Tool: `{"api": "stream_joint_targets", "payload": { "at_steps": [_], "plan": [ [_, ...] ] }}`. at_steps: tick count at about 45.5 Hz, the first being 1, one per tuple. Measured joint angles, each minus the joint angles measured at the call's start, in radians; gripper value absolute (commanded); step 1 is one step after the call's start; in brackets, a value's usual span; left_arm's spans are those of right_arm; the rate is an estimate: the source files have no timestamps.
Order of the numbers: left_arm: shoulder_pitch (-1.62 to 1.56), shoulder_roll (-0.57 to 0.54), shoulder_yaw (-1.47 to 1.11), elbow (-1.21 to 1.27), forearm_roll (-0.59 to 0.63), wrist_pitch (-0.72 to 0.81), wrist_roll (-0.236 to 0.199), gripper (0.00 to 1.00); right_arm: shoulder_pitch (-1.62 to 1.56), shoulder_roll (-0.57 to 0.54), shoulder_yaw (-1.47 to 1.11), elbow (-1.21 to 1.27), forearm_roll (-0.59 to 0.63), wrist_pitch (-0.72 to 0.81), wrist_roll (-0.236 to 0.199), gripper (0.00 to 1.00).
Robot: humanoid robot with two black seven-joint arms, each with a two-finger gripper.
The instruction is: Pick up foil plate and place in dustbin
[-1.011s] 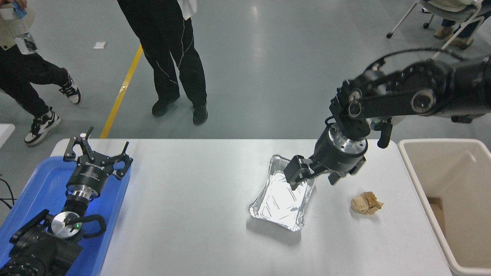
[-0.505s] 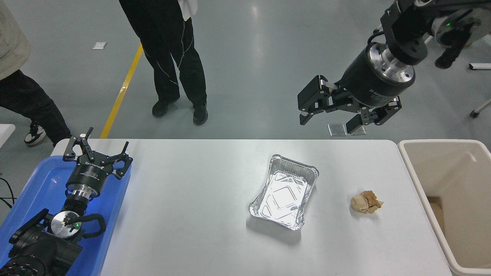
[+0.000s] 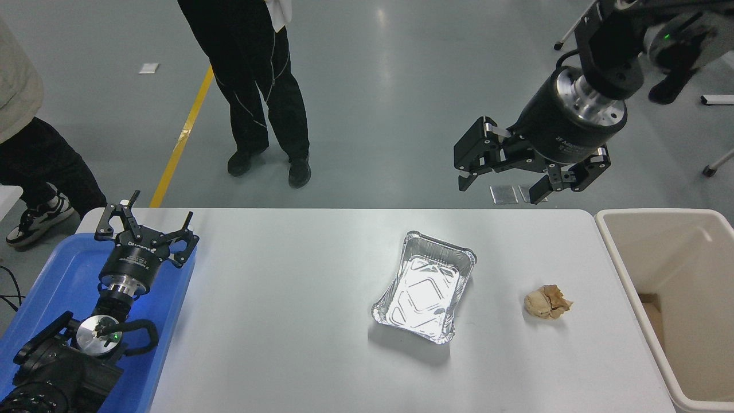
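The foil plate point(image 3: 424, 285), a shiny silver rectangular tray with a crimped rim, lies flat on the white table point(image 3: 287, 321) right of its middle. The beige dustbin point(image 3: 676, 298) stands against the table's right end. My right gripper point(image 3: 502, 182) hangs open and empty high above the table's far edge, up and to the right of the foil plate. My left gripper point(image 3: 146, 221) is open and parked at the lower left over the blue tray.
A crumpled tan paper wad point(image 3: 547, 302) lies between the foil plate and the dustbin. A blue plastic tray point(image 3: 63, 287) sits at the left end. A person's legs point(image 3: 258, 86) stand beyond the far edge; another person point(image 3: 28, 149) is at the far left.
A second ago my right gripper was lower, but still well above the table. It has since risen high above the far edge, empty; the plate rests flat in nearly the same spot.
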State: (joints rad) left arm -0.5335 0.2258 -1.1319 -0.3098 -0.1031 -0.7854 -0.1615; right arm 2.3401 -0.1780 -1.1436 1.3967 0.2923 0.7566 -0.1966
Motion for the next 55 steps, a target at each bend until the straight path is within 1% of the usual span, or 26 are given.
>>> {"api": "stream_joint_targets", "payload": {
  "at_steps": [4, 18, 25, 38, 55],
  "plan": [
    [0.000, 0.000, 0.000, 0.000, 0.000, 0.000, 0.000, 0.99, -0.047, 0.013, 0.000, -0.002, -0.002, -0.050, 0.000, 1.00],
    [0.000, 0.000, 0.001, 0.000, 0.000, 0.000, 0.001, 0.99, -0.250, 0.085, 0.006, -0.038, -0.010, -0.324, 0.001, 1.00],
    [0.000, 0.000, 0.001, 0.000, 0.000, 0.000, 0.002, 0.99, -0.371, 0.131, 0.027, -0.108, -0.010, -0.402, 0.001, 1.00],
    [-0.001, 0.000, 0.001, 0.000, 0.000, 0.000, 0.002, 0.99, -0.604, 0.166, 0.046, -0.288, -0.011, -0.478, -0.001, 1.00],
    [-0.001, 0.000, 0.001, 0.000, 0.000, 0.000, 0.000, 0.99, -0.877, 0.176, 0.096, -0.517, -0.023, -0.509, -0.001, 1.00]
  ]
}}
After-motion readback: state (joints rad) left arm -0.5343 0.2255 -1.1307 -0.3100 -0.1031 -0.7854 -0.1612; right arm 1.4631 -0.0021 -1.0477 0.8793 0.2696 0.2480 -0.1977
